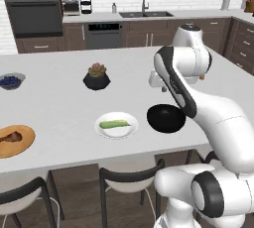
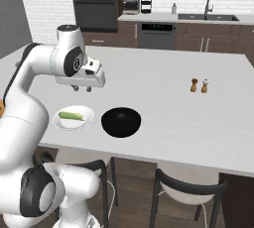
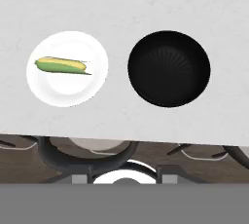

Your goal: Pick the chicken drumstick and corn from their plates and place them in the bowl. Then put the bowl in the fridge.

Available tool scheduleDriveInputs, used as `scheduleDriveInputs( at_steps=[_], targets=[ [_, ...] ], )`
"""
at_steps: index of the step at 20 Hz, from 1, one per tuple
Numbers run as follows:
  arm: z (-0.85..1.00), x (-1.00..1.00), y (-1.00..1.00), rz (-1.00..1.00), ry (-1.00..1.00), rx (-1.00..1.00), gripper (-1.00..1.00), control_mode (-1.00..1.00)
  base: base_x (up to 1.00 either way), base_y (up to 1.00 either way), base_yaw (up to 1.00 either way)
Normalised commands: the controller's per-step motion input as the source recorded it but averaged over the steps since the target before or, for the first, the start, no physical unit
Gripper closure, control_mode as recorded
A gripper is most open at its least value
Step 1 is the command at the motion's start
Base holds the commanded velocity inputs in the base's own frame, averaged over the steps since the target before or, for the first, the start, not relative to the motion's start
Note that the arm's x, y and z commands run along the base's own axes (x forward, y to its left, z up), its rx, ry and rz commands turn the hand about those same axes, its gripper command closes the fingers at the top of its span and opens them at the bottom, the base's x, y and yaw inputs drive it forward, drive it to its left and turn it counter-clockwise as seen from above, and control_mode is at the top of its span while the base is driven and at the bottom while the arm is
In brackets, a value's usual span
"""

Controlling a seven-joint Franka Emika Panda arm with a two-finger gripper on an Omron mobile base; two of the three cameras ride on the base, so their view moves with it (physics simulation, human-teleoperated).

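Our gripper (image 2: 82, 88) hangs empty above the counter, its jaw state unclear to us, so next we must descend onto the corn (image 3: 62, 65).

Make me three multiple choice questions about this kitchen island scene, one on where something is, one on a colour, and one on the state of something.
1. Where is the corn?
A. on the white plate
B. in the black bowl
C. on the bare counter

2. What colour is the plate under the chicken drumstick?
A. white
B. orange-brown
C. blue

3. What is in the black bowl?
A. the corn
B. the drumstick
C. nothing

Answers:
1 A, the cob lies across the white plate beside the bowl.
2 B, the left base view shows it wood-like and orange-brown.
3 C, the hand view looks into it and its inside is bare.
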Motion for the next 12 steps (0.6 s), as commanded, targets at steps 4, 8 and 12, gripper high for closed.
scheduleDriveInputs(
  at_steps=[4, 8, 12],
  targets=[
    [0.0, -0.46, 0.04, 0.0, -0.06, -0.02, -1.0, -1.0, 0.0, 0.0, 0.0],
    [-0.04, -0.9, 0.3, 0.08, -0.11, -0.12, -1.0, -1.0, 0.0, 0.0, 0.0],
    [-0.07, -0.45, 0.45, 0.24, -0.04, -0.15, -1.0, -1.0, 0.0, 0.0, 0.0]
  ],
)
